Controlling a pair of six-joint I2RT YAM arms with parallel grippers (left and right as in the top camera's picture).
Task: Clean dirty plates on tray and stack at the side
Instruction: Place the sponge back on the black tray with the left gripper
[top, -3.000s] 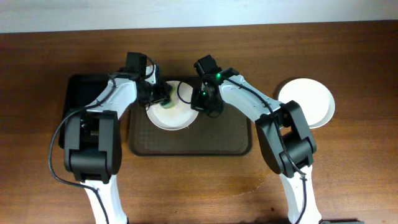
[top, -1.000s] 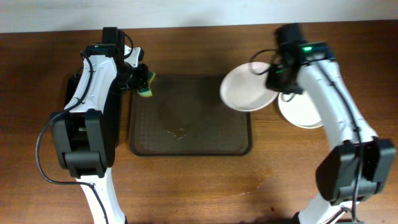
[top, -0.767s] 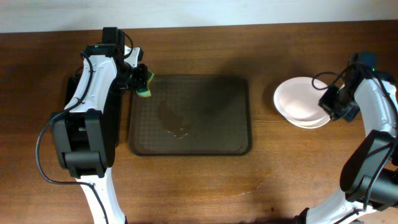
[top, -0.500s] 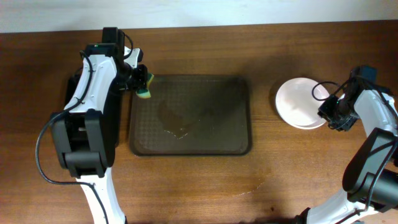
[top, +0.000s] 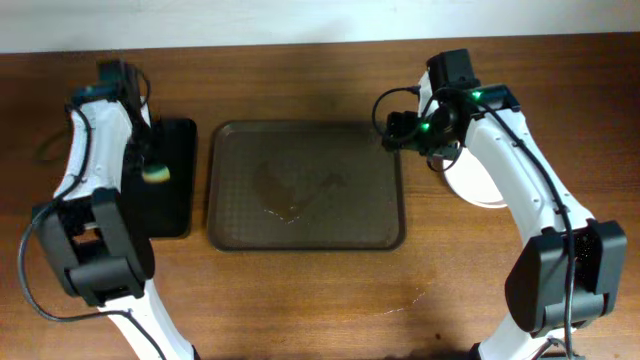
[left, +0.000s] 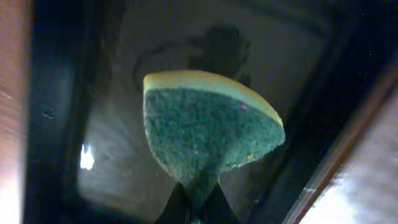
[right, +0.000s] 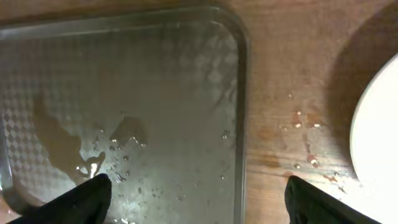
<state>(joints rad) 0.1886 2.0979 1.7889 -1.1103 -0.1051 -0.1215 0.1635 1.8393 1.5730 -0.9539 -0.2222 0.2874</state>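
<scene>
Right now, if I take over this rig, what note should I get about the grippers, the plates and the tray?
Left gripper: shut on the green-and-yellow sponge, held over the black tray.
Right gripper: open, empty, over the right rim of the brown tray.
Plates: none on the brown tray. The white plates sit on the table to its right, partly hidden by the right arm; count unclear.
Done: tray cleared.
Left: check the stack; put down the sponge. A wet smear lies on the tray.

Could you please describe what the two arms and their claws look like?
The left arm and right arm are white links with black joints and thin black cables looping alongside. Green lights glow near the right wrist. The left claw and right claw have dark fingers.
</scene>
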